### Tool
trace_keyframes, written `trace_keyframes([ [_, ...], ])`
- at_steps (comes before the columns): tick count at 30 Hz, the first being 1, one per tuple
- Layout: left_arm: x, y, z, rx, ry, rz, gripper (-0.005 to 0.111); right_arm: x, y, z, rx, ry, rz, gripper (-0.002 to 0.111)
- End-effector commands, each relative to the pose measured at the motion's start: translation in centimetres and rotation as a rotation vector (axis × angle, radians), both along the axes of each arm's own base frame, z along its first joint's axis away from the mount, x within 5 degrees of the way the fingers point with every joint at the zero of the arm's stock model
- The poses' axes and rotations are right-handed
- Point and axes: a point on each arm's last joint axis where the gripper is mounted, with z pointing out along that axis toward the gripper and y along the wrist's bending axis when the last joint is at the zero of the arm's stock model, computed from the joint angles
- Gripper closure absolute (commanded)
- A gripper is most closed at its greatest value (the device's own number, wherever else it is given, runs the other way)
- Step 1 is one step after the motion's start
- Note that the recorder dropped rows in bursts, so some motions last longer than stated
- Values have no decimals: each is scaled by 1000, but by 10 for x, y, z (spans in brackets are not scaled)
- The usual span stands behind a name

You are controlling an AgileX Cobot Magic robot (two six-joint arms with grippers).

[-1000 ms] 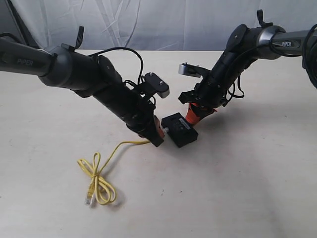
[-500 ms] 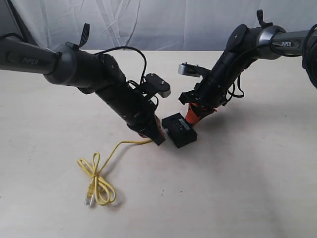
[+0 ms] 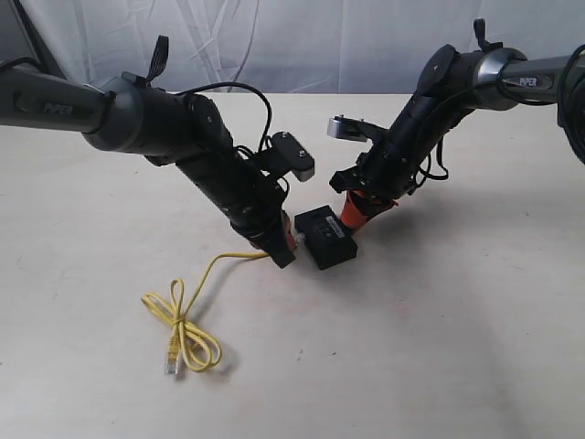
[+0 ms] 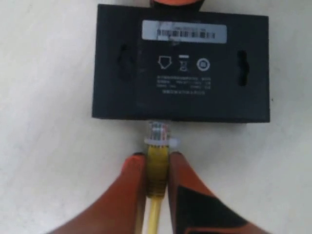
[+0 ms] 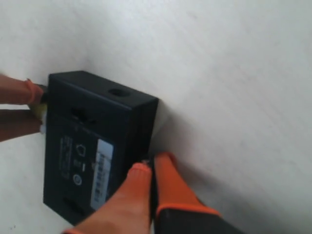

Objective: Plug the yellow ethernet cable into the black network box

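The black network box [image 3: 327,236] [image 4: 180,68] [image 5: 92,146] lies flat on the table with its white label strip up. My left gripper [image 3: 285,245] [image 4: 157,157] is shut on the yellow ethernet cable [image 4: 157,168] just behind its clear plug [image 4: 159,134], whose tip touches the box's near side. The rest of the cord [image 3: 187,315] trails over the table to a loose loop. My right gripper [image 3: 355,212] [image 5: 150,165] is shut, its orange fingertips pressed against the box's opposite side with nothing between them.
A pale table [image 3: 439,329] carries everything, and a white cloth [image 3: 302,41] hangs behind it. Both dark arms slope down toward the middle. The cable's other plug [image 3: 170,366] lies near the front left.
My left gripper has moved slightly left, with the plug still at the box's side. The box has slid slightly left and turned a little. The cable loop has shifted a bit.
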Motion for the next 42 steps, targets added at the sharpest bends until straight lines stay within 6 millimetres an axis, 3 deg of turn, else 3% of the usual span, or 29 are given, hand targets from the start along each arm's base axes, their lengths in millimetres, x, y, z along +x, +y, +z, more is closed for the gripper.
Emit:
trace_keyframes([
  [1, -1, -1, -5, 4, 17, -8, 106, 0, 4, 0, 39, -2, -5, 109],
  [5, 0, -1, -5, 1, 28, 51, 106, -1, 4, 0, 34, -3, -1, 109],
  [42, -10, 8, -3, 104, 122, 26, 106, 0, -2, -3, -15, -50, 77, 109],
])
